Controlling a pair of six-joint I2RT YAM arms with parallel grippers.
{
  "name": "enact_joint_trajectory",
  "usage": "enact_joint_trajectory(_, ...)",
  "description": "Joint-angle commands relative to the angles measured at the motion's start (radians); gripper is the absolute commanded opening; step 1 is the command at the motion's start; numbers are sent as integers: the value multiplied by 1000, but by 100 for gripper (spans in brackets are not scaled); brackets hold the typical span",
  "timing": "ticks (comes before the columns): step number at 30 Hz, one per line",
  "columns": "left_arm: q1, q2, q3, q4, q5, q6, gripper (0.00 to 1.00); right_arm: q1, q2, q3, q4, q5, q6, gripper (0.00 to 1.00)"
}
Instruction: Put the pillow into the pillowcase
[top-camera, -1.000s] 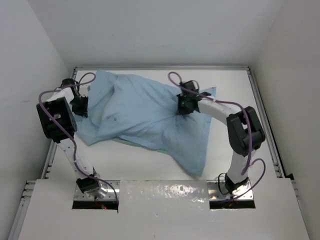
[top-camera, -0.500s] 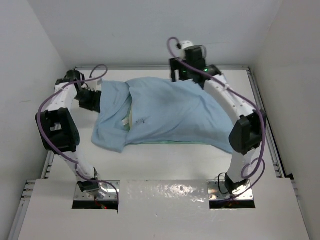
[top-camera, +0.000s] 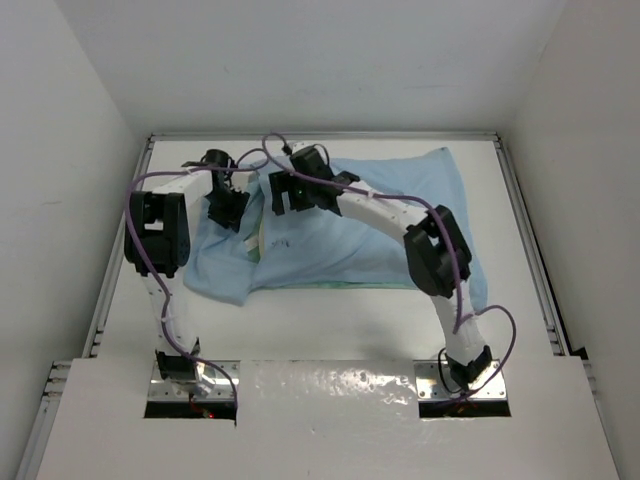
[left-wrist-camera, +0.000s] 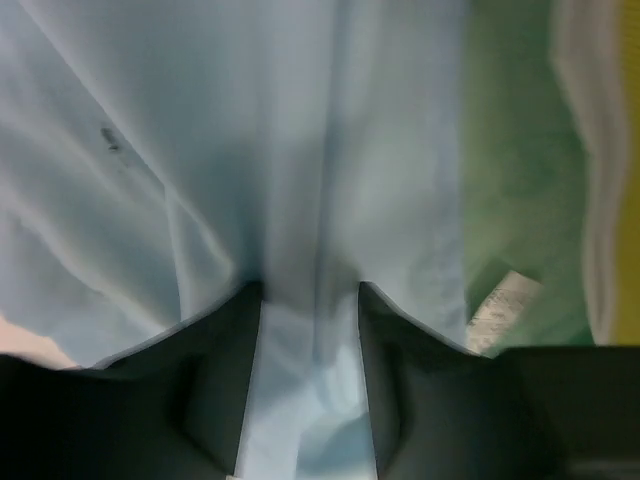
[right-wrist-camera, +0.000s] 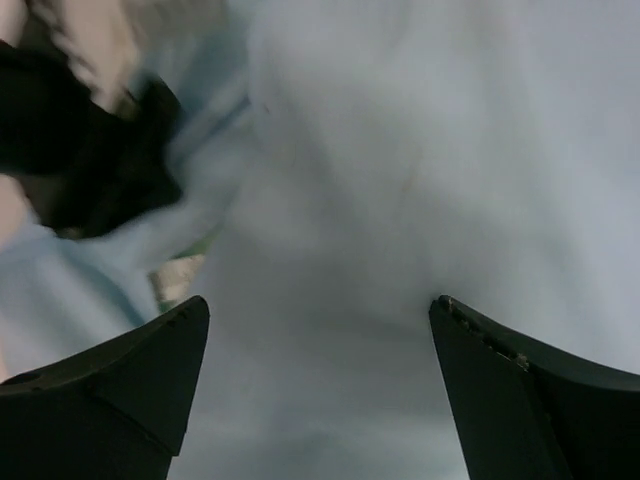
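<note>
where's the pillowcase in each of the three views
top external: the pillowcase lies light blue across the middle of the picture.
left wrist: it fills the view, a fold between the closing left fingers, green satin at right.
right wrist: it fills the view below the open right fingers.
shared landmark: the pale label at the opening, seen in both wrist views.

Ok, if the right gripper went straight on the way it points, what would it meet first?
The pillowcase. The right gripper points, jaws open, at its light-blue cloth, which fills the wrist view ahead. It looks near, though depth is hard to judge.
</note>
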Motion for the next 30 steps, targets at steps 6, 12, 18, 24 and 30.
enact_joint_trajectory(6,-9,-16,-31,122,-30,-35,0,45,151,-6,-56,23,44,44)
enact_joint_trajectory(12,141,-198,261,-12,316,-71,0,45,111,-136,21,-5,61,0)
enact_joint_trajectory(18,140,-226,544,-196,493,-71,0,45,117,-132,48,-25,64,0)
enact_joint_trajectory(24,61,-201,492,-277,596,-30,0,51,154,94,90,-73,115,0)
enact_joint_trajectory(30,23,-89,607,-425,573,94,2,24,278,403,105,9,219,19)
